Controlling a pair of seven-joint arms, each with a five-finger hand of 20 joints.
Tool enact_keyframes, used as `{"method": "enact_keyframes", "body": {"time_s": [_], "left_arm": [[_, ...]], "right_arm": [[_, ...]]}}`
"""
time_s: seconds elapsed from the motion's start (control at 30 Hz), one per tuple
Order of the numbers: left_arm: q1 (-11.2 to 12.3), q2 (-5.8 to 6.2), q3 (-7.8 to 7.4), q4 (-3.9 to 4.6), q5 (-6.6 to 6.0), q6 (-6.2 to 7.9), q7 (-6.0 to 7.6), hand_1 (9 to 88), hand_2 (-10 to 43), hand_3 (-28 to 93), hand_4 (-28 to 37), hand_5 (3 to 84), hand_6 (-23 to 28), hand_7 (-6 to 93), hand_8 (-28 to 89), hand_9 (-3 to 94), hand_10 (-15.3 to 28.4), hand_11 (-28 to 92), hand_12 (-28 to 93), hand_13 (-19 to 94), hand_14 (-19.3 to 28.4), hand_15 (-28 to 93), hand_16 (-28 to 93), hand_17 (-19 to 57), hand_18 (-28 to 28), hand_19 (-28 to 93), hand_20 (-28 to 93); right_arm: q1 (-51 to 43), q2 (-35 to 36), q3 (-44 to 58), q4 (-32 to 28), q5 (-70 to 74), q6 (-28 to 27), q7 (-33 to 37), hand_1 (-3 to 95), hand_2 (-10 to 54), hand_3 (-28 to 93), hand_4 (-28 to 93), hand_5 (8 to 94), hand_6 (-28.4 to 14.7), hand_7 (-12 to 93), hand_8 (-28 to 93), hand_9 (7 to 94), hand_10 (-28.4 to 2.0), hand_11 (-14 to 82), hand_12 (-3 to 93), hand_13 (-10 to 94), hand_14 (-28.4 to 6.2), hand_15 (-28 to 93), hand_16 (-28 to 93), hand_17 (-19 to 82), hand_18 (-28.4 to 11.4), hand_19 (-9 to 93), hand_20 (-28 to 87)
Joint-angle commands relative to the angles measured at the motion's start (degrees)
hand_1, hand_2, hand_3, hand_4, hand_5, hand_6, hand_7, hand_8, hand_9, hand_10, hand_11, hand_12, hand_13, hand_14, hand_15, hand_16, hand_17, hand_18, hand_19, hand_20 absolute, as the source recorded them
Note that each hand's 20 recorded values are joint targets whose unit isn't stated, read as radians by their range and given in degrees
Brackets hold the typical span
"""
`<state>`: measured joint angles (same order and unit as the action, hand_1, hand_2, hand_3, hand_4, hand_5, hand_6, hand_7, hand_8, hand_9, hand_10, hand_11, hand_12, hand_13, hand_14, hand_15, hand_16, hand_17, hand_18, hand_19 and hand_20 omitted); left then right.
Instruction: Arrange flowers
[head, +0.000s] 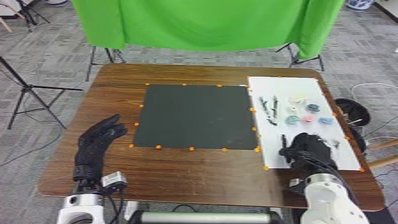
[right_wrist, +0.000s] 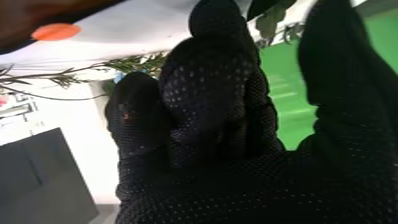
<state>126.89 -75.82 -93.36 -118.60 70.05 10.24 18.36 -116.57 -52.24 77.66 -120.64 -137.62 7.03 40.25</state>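
Several blue, pink and cream rounded flowers (head: 308, 118) lie on a white rectangular board (head: 275, 86), likely for easy picking by the black-gloved right hand (head: 311, 148), fingers curled; the left hand (head: 94, 142), also curled, is held aside above the table, presumably for clearance.

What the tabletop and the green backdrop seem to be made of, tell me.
The tabletop looks like wood or wood-look laminate, smooth, going by its brown grain. The green backdrop seems matte fabric, as it hangs in soft folds.
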Motion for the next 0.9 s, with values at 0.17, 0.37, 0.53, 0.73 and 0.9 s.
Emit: {"method": "enact_keyframes", "body": {"time_s": [0.17,0.37,0.53,0.73,0.9], "left_arm": [[0.97,-0.49,0.07,-0.23,0.42,-1.07,-0.80,33.8,-9.5,67,-19.3,48.0,1.6,17.1,-8,47.4,12.9,26,16,41,17.1,31,1,13.7,12.4,12,24],[1.02,-0.33,0.22,-0.28,0.34,-0.98,-0.83,34.0,-9.5,66,-19.2,48.0,1.5,17.2,-8,47.3,12.9,26,16,41,17.2,31,1,13.8,12.3,12,24],[0.77,-0.26,0.18,-0.17,0.45,-1.48,-1.45,33.9,-9.5,67,-19.2,47.8,1.6,17.0,-8,47.3,13.0,26,16,41,17.2,31,1,13.9,12.3,12,24],[0.62,-0.22,0.04,-0.17,0.49,-1.78,-1.73,33.9,-9.5,67,-19.2,47.6,1.6,16.9,-8,47.1,13.0,26,16,41,17.2,31,1,13.9,12.2,11,24],[0.64,-0.36,0.08,-0.16,0.60,-1.98,-1.85,34.0,-9.5,66,-19.2,47.4,1.6,16.7,-8,47.0,12.9,26,16,41,17.3,31,1,14.0,12.2,11,24]], "right_arm": [[-0.96,-2.32,-2.80,-0.31,1.67,-6.08,3.24,36.5,-9.5,67,2,62.2,-7.0,34,-5,80.5,-15.7,36.4,26.6,94,-2.8,52,32,71,-5.8,91,43],[-1.35,-3.71,-4.39,0.46,2.71,-6.88,3.48,51.6,-9.5,58,7,65.0,-6.6,38,19,89.4,-13.1,27.8,32.9,94,-1.9,53,25,74,-3.4,86,41],[-2.11,-4.63,-5.20,1.22,4.42,-7.82,4.00,55.7,-9.5,59,8,66.5,-6.0,40,19,91.9,-12.1,23.5,35.6,94,-1.5,55,22,76,-2.4,83,41],[-1.61,-4.94,-5.04,2.21,8.08,-7.55,4.76,58.3,-9.5,62,10,67.3,-6.6,41,18,92.8,-11.8,22.2,37.4,94,-1.3,55,21,77,-1.8,81,43],[-1.33,-3.57,-5.04,3.16,6.87,-0.99,2.30,58.4,-9.5,62,14,67.5,-7.6,45,18,91.4,-12.2,26.6,40.0,94,-0.8,57,21,78,-2.1,79,49]]}}
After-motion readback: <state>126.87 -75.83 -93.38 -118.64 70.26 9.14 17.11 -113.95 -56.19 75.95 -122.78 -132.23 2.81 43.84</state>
